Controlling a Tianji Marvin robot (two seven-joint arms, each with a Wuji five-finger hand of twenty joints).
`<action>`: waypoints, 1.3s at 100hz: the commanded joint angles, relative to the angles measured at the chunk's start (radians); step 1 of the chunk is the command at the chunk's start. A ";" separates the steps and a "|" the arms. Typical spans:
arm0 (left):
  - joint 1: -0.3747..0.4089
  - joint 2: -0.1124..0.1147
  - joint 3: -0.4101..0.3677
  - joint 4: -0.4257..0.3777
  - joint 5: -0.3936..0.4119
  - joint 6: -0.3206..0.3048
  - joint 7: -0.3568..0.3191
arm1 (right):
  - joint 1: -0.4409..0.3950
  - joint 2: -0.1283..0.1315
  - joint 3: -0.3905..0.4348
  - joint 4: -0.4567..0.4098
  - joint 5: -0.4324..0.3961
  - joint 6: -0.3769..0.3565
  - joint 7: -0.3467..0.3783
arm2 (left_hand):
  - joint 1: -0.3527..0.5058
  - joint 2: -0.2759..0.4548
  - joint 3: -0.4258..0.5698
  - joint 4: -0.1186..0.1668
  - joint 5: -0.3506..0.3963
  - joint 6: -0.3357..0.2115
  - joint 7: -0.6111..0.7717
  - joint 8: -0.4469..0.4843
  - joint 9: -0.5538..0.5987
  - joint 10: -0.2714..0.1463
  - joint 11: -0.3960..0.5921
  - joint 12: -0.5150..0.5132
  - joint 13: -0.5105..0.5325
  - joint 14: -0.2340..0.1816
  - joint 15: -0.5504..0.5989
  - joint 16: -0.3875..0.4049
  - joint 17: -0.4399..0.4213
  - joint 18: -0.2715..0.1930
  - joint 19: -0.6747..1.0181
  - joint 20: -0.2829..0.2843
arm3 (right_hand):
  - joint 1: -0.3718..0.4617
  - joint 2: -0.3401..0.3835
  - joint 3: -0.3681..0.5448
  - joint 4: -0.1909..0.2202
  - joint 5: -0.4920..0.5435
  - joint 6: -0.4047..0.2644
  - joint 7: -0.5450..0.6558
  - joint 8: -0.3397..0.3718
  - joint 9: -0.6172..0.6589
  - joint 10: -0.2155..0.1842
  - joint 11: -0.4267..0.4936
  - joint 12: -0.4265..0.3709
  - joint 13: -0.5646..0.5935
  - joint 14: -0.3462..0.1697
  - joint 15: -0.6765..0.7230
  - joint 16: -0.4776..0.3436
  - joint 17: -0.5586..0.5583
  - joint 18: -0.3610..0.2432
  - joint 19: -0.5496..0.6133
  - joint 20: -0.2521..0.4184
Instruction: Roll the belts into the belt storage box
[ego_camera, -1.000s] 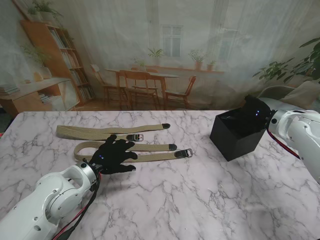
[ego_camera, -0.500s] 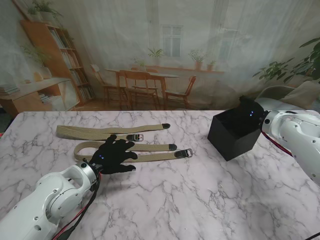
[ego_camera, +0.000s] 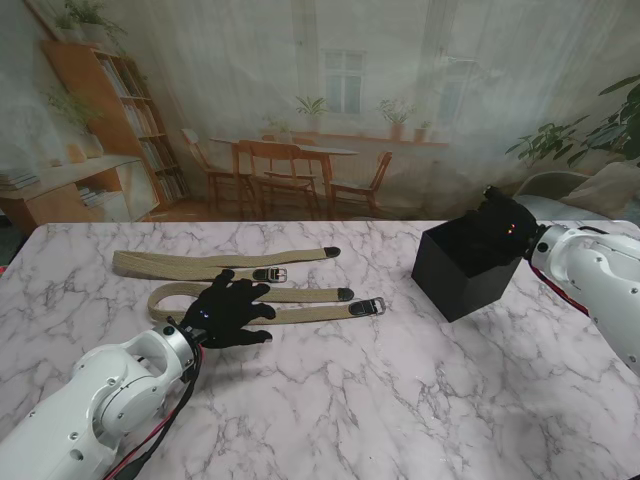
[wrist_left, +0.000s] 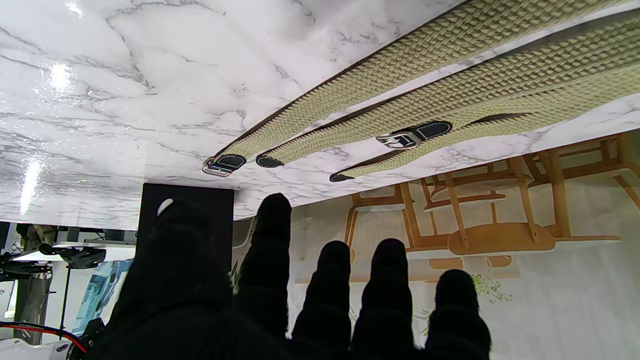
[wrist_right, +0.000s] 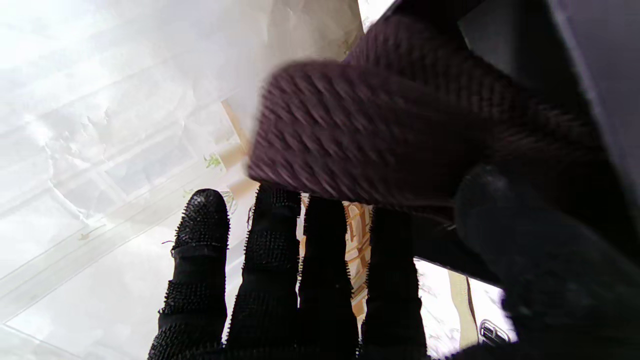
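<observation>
belts (ego_camera: 250, 285) lying flat, long axes left-right, buckles toward box (ego_camera: 463, 270), my left hand (ego_camera: 225, 312) spread over nearer belt, holding nothing, my right hand (ego_camera: 498, 225) at box rim, grip unclear

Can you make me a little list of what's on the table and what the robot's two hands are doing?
table: white marble top
belts: two tan woven belts, lying flat and unrolled on my left side
box: black storage box, open on top, on my right side
left hand: left hand hovering over the nearer belt, fingers spread
right hand: right hand at the box's far rim, thumb against a dark woven belt
in the box: dark woven belt, partly inside
</observation>
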 joint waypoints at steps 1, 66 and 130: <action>-0.003 0.000 0.005 0.002 -0.002 0.001 -0.015 | -0.015 0.000 0.010 -0.017 -0.006 0.008 0.009 | -0.013 0.041 -0.015 -0.003 0.017 0.006 0.007 0.007 -0.001 0.003 -0.005 0.010 -0.022 -0.007 -0.026 0.009 -0.013 0.039 -0.044 0.009 | -0.019 0.030 0.011 0.042 -0.050 -0.007 -0.016 0.005 -0.069 0.042 -0.013 -0.006 -0.064 0.039 -0.030 -0.034 -0.033 0.047 -0.015 0.004; -0.010 -0.006 0.015 0.027 -0.011 0.022 0.039 | -0.337 -0.169 0.373 -0.374 0.315 0.085 0.131 | -0.013 0.054 -0.014 -0.002 -0.080 0.035 -0.046 -0.016 0.003 0.003 0.002 0.016 -0.002 -0.011 -0.013 0.017 0.022 0.039 -0.020 0.021 | -0.038 0.122 -0.102 0.073 0.020 0.034 -0.110 -0.015 -0.060 0.090 -0.095 -0.049 -0.093 0.090 -0.078 -0.092 -0.055 0.093 -0.057 -0.006; -0.051 -0.025 0.045 0.123 -0.087 0.056 0.171 | -0.536 -0.318 0.141 -0.483 0.924 0.255 0.073 | -0.016 0.078 -0.016 0.000 -0.113 0.076 -0.053 -0.033 -0.008 0.009 0.169 0.256 0.058 -0.028 0.118 0.244 -0.019 -0.008 0.469 0.081 | -0.004 0.196 -0.278 0.100 0.099 0.070 -0.256 0.042 0.007 0.115 -0.177 -0.078 -0.096 0.155 -0.169 -0.103 -0.096 0.154 -0.110 -0.043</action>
